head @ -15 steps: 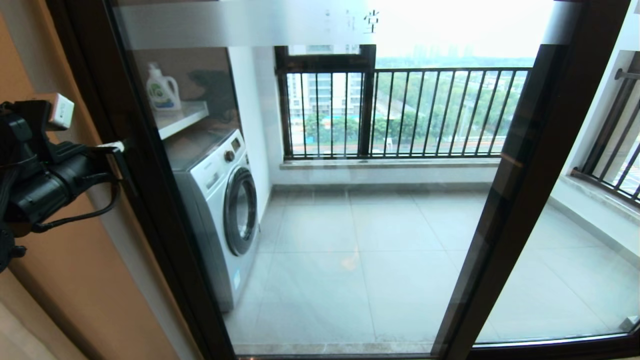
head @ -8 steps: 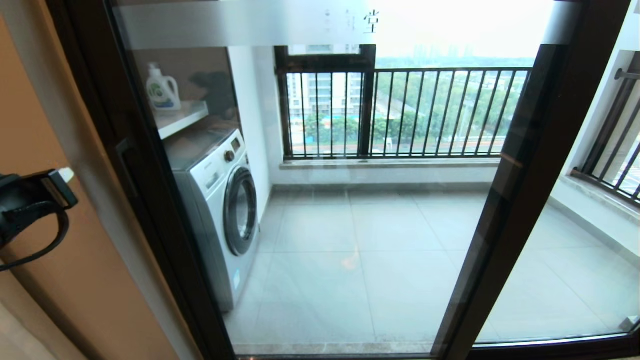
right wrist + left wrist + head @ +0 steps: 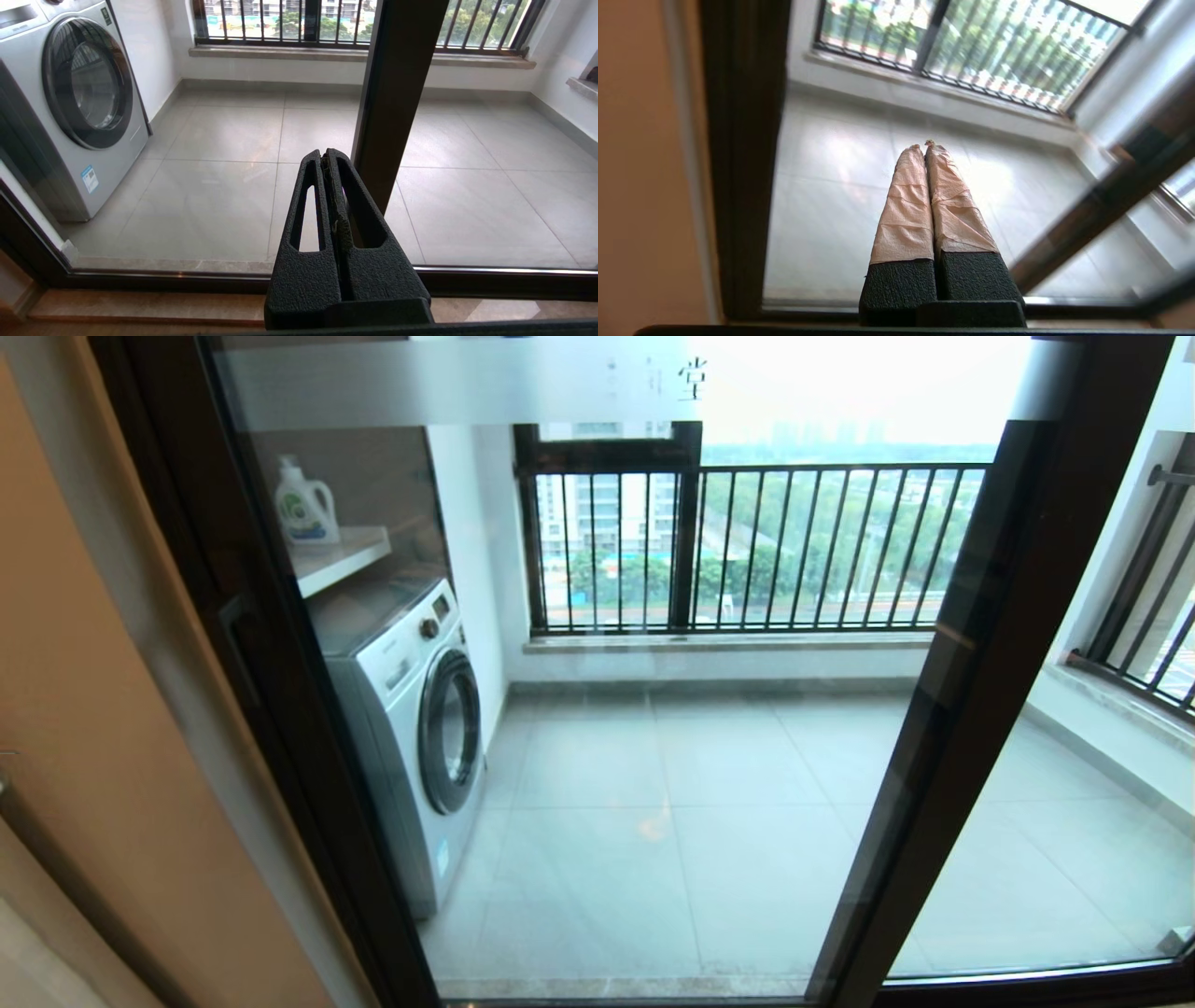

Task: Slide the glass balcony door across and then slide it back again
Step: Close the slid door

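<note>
left gripper (image 3: 923,144): two long tapering fingers (image 3: 906,205), rough black grainy material at the base
left finger wrap: pale peach-tan tape, creased and wrinkled, covering the fingers from tip down to the black base; slightly frayed at the tips
right gripper (image 3: 325,156): black, coarse pebbled texture, wedge-shaped, no tape
right fingers (image 3: 306,205): each pierced by one long slot with rounded ends
mount: flat black block below each finger pair
</note>
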